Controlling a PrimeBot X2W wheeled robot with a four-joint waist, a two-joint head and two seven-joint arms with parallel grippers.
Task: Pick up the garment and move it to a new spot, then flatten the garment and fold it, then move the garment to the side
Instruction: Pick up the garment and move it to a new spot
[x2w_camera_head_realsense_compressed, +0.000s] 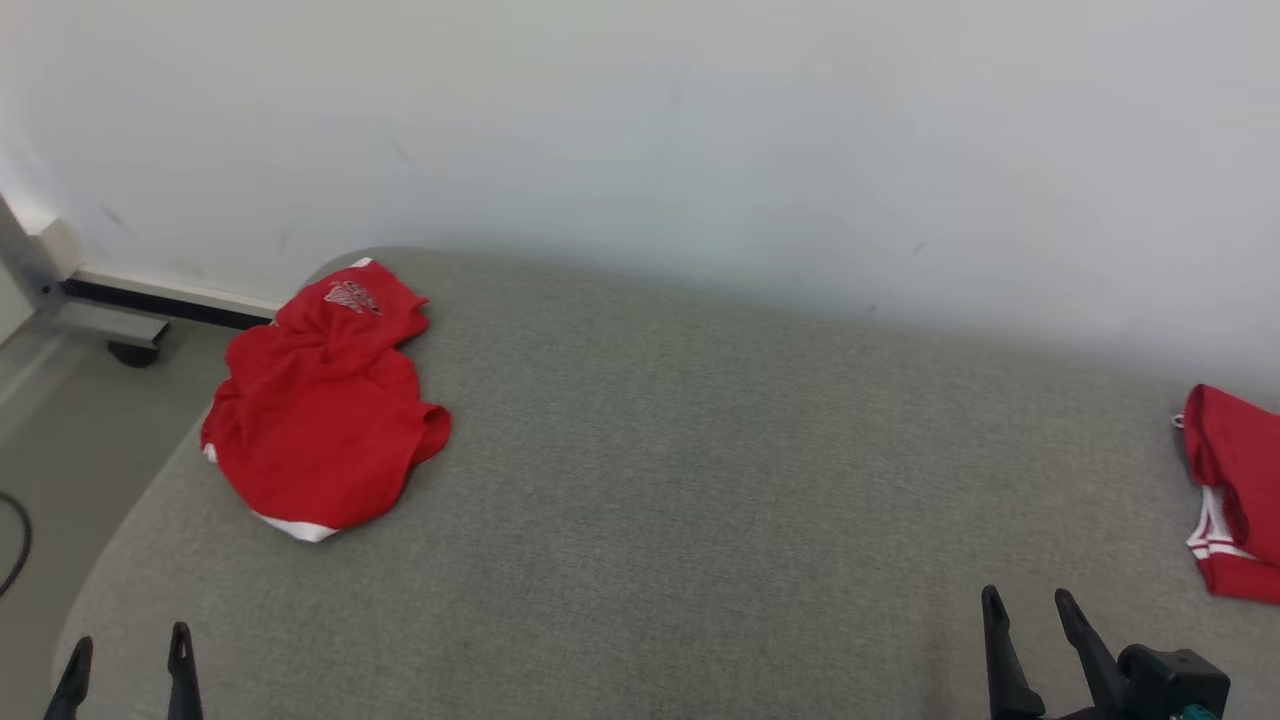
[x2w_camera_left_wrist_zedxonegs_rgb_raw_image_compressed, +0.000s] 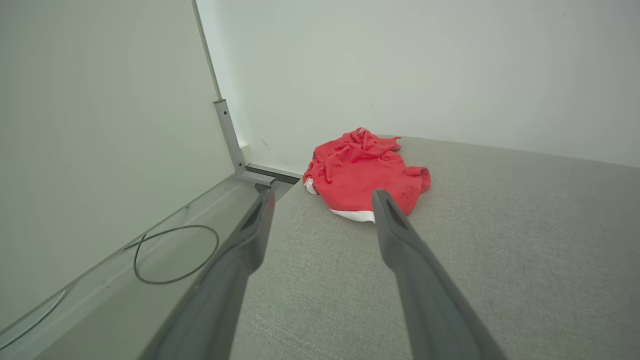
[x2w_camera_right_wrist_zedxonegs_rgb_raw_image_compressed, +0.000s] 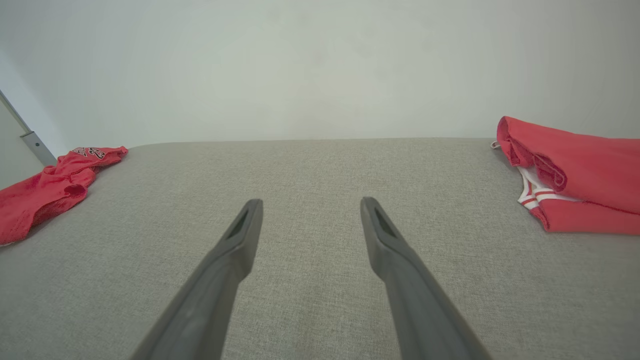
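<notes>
Left gripper (x2w_camera_head_realsense_compressed: 130, 640) and right gripper (x2w_camera_head_realsense_compressed: 1027, 597): spread, nothing held, well apart from crumpled garment (x2w_camera_head_realsense_compressed: 322, 400). Raised fold near its middle should be pinched, grey pad (x2w_camera_head_realsense_compressed: 700, 480) not snagged.

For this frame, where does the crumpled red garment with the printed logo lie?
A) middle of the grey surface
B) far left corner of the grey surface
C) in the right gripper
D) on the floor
B: the crumpled red garment lies at the far left corner of the grey surface, ahead of the open left gripper, untouched.
</notes>
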